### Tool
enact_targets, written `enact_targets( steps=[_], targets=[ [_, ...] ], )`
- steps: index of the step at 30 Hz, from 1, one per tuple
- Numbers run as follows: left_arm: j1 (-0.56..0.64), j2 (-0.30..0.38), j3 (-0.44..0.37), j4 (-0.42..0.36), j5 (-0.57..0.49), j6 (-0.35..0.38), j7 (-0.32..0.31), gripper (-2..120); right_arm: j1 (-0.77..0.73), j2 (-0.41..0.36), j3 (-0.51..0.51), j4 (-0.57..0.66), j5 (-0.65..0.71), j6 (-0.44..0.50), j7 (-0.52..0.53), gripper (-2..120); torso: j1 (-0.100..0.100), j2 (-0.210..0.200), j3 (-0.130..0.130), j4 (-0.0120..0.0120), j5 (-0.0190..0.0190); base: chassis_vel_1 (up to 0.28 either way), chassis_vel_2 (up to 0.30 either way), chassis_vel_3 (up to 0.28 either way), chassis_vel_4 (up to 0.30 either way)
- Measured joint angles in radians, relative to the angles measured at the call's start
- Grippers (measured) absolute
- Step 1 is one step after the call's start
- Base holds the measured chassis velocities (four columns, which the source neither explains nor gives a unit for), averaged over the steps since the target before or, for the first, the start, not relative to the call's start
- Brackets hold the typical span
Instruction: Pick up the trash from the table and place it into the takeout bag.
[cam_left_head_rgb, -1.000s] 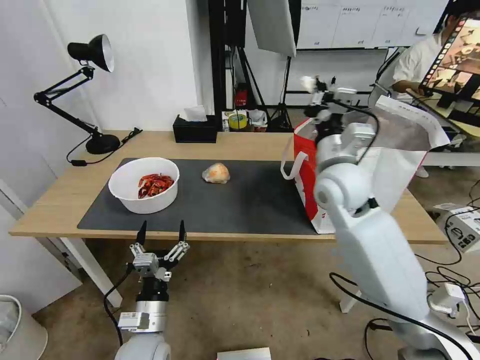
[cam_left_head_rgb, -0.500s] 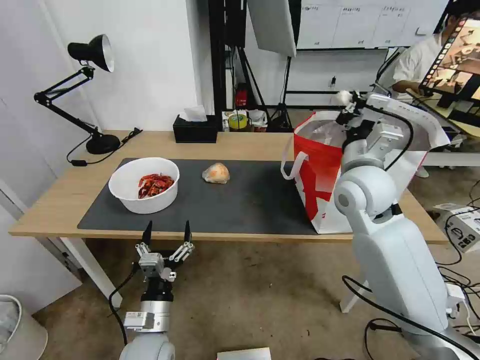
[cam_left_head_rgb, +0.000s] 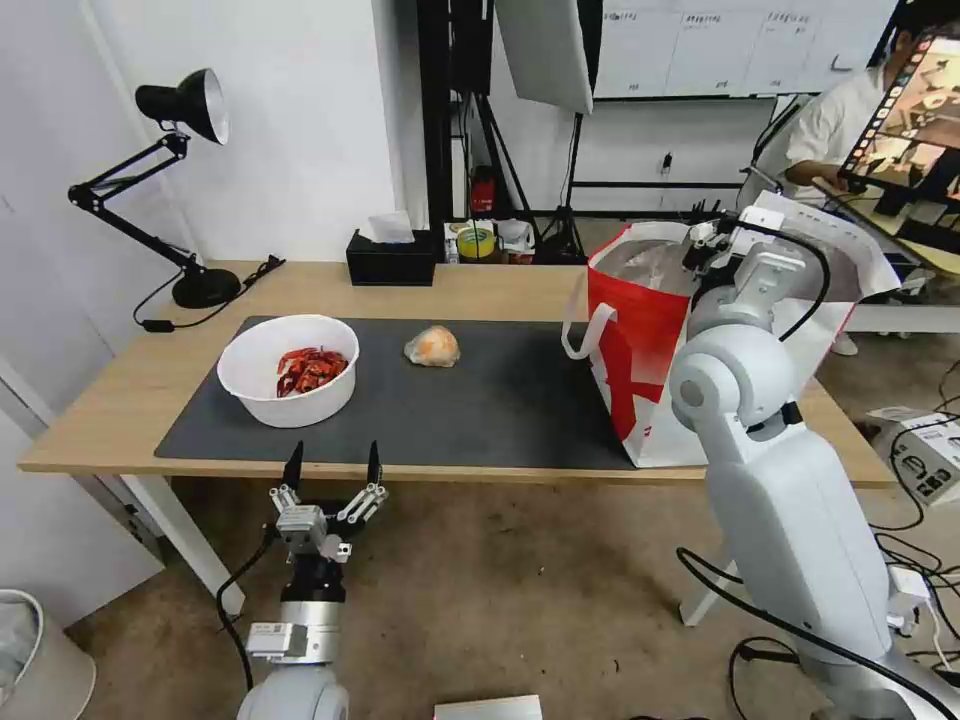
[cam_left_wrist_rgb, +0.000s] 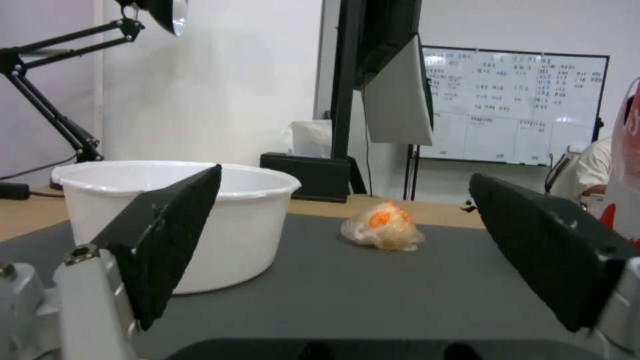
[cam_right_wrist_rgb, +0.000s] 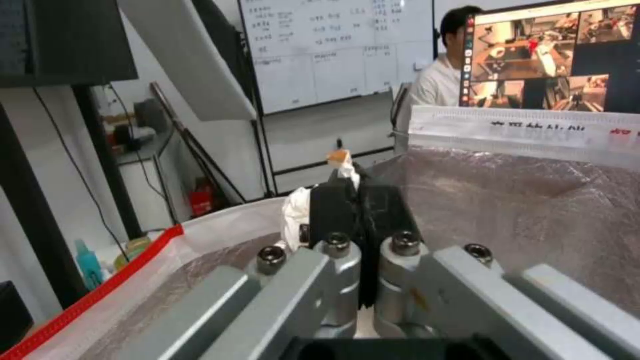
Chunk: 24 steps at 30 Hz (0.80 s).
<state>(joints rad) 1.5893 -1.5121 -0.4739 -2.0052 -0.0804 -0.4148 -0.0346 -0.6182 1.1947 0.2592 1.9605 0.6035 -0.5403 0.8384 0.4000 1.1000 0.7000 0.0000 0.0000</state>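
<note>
My right gripper (cam_right_wrist_rgb: 360, 200) is clamped on the tissue (cam_right_wrist_rgb: 293, 212), pinched between its jaws over the bag's (cam_left_head_rgb: 640, 330) open mouth at the table's (cam_left_head_rgb: 480, 285) right end. My left gripper (cam_left_head_rgb: 333, 462) waits open just off the front edge.

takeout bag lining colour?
Silver foil lining inside the takeout bag; clearest in the right wrist view.
</note>
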Motion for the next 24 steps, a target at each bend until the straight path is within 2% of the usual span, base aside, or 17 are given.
enact_targets(
  steps=[1,2,4,5,7,11,12,14,15,17,19,20,24],
  targets=[
    [0.000,0.000,0.000,0.000,0.000,0.000,0.000,100,-0.002,0.000,0.000,0.001,-0.001,-0.001,0.001,5,0.000,0.000,0.000,0.0000,0.0000,0.000,0.000,0.000,0.000],
    [0.000,0.000,0.000,0.000,0.000,0.000,0.000,100,-0.002,0.000,0.000,0.001,-0.001,-0.001,0.001,5,0.000,0.000,0.000,0.0000,0.0000,0.000,0.000,0.000,0.000],
    [0.001,0.000,0.000,0.000,0.000,0.000,0.000,100,-0.003,0.000,0.000,0.002,-0.002,-0.001,0.001,15,0.000,0.000,0.000,0.0000,0.0000,0.000,0.000,0.000,0.000],
    [0.001,0.000,0.000,0.000,0.000,0.000,0.000,100,-0.003,0.000,0.000,0.002,-0.002,-0.001,0.001,15,0.000,0.000,0.000,0.0000,0.0000,0.000,0.000,0.000,0.000],
    [0.002,0.000,0.000,0.000,0.000,0.000,0.000,100,-0.002,0.000,0.002,0.003,-0.002,-0.001,0.002,26,0.000,0.000,0.000,0.0000,0.0000,0.000,0.000,0.000,0.000],
    [0.002,0.000,0.001,-0.001,0.000,0.000,0.000,100,-0.001,-0.001,0.003,0.004,-0.003,-0.001,0.002,34,0.000,0.000,0.000,0.0000,0.0000,0.000,0.000,0.000,0.000],
    [0.002,0.000,0.002,-0.001,0.000,0.000,0.000,100,-0.001,-0.002,0.005,0.006,-0.003,-0.001,0.002,43,0.000,0.000,0.000,0.0000,0.0000,0.000,0.000,0.000,0.000],
    [0.002,0.000,0.002,-0.001,0.000,0.000,0.000,100,-0.001,-0.002,0.005,0.006,-0.003,-0.001,0.002,43,0.000,0.000,0.000,0.0000,0.0000,0.000,0.000,0.000,0.000],
    [0.003,0.000,0.004,-0.003,0.000,0.000,0.000,100,-0.001,-0.005,0.008,0.008,-0.003,0.000,0.000,57,0.000,0.000,0.000,0.0000,0.0000,0.000,0.000,0.000,0.000],
    [0.003,0.000,0.005,-0.003,0.001,0.001,0.000,100,-0.001,-0.006,0.009,0.010,-0.003,0.001,-0.001,58,0.000,0.000,0.000,0.0000,0.0000,0.000,0.000,0.000,0.000],
    [0.005,-0.001,0.007,-0.005,0.002,0.003,0.000,100,-0.004,-0.008,0.012,0.016,-0.003,0.001,-0.005,71,0.000,0.000,0.000,0.0000,0.0000,0.000,0.000,0.000,0.000],
    [0.005,-0.001,0.007,-0.005,0.002,0.003,0.000,100,-0.004,-0.008,0.012,0.016,-0.003,0.001,-0.005,71,0.000,0.000,0.000,0.0000,0.0000,0.000,0.000,0.000,0.000],
    [0.005,-0.001,0.008,-0.008,0.003,0.005,0.000,100,-0.009,-0.011,0.015,0.020,-0.003,0.002,-0.010,88,0.000,0.000,0.000,0.0000,0.0000,0.000,0.000,0.000,0.000]
  ],
)
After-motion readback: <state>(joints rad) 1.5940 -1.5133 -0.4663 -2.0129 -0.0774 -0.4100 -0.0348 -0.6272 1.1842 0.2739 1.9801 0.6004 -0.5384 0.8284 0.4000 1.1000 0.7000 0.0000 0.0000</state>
